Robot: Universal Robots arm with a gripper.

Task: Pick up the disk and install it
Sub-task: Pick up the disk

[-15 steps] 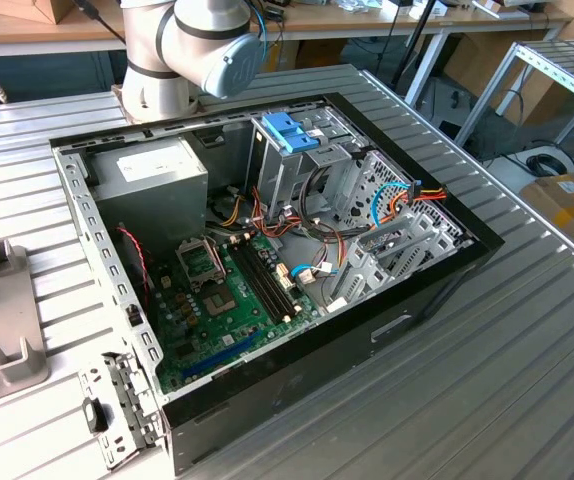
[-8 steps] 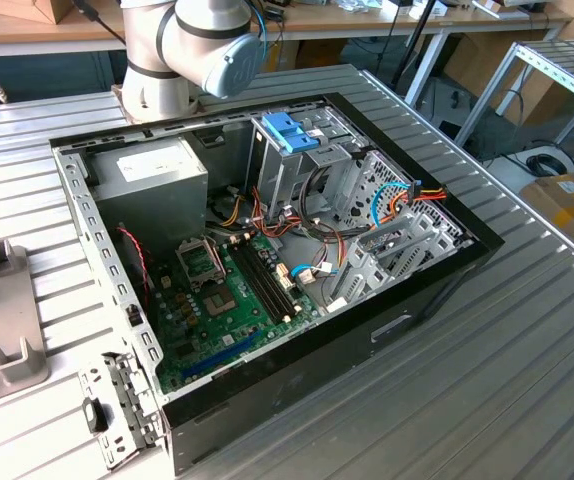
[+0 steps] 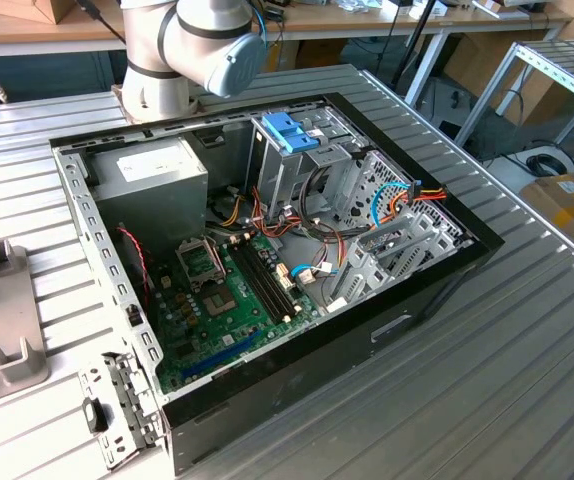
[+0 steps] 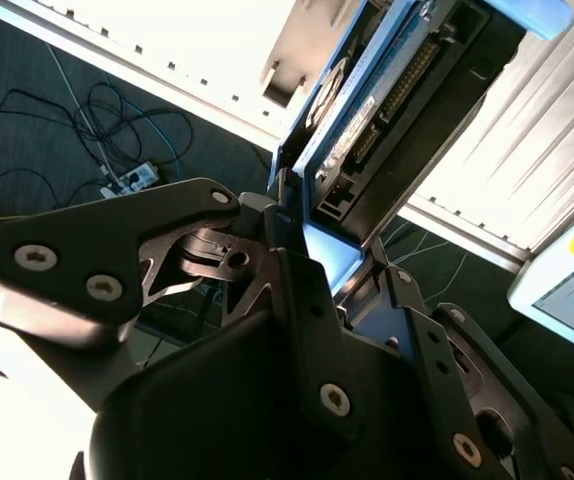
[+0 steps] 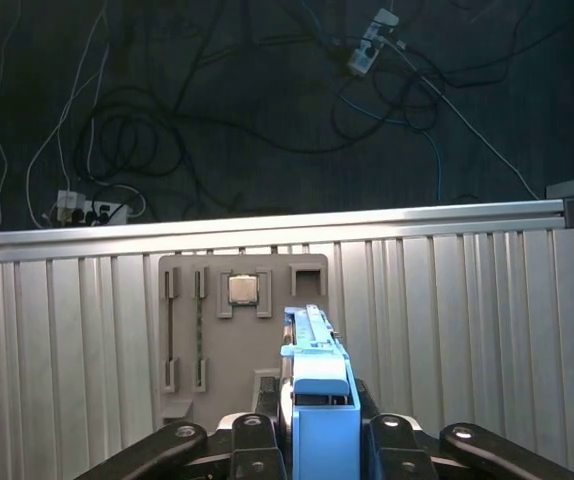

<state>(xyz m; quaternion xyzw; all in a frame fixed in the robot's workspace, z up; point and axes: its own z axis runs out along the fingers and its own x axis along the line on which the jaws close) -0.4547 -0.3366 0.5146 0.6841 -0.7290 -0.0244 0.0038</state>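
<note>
Tabletop (image 3: 527, 330) of ribbed metal carries an open case (image 3: 367, 350) in the exterior view. Second wrist view: gripper (image 4: 352, 270) clamps the disk (image 4: 397, 110), dark cable-strewn floor (image 4: 27, 150) behind. First wrist view: disk shows against a grey fixture (image 5: 237, 350) by the tabletop's edge, floor beyond.

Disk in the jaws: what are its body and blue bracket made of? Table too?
Body of the disk: dark matte casing, probably metal; connector pins along one edge. Bracket: light blue, smooth and moulded, apparently plastic. Table: bright ribbed slats with satin sheen, likely aluminium.
</note>
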